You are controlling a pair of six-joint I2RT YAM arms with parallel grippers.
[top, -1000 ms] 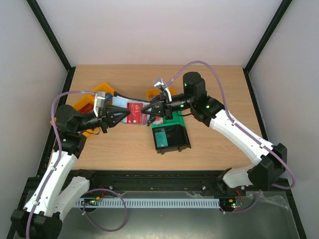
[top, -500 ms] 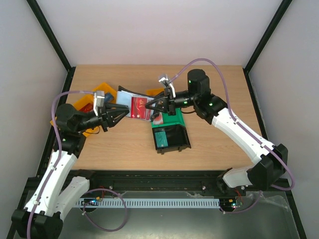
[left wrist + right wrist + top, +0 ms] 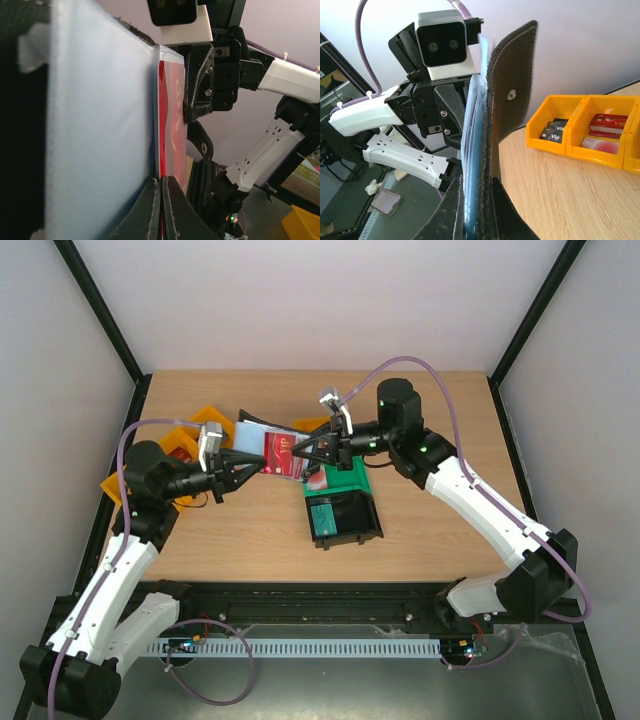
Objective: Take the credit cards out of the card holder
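Left fingers [image 3: 144,216] advanced, card holder [image 3: 512,85] pinched between

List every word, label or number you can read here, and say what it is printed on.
"Vip": on the black cards in the yellow bin.
"VIP": on the red card in the next compartment.
Print on the credit card in the card holder: too small to read.
Teal card in the black bin: print unreadable.

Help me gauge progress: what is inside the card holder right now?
One red credit card shows inside the card holder, behind clear plastic. The rest of its inside is seen edge-on or covered in every view, so any further cards are hidden.
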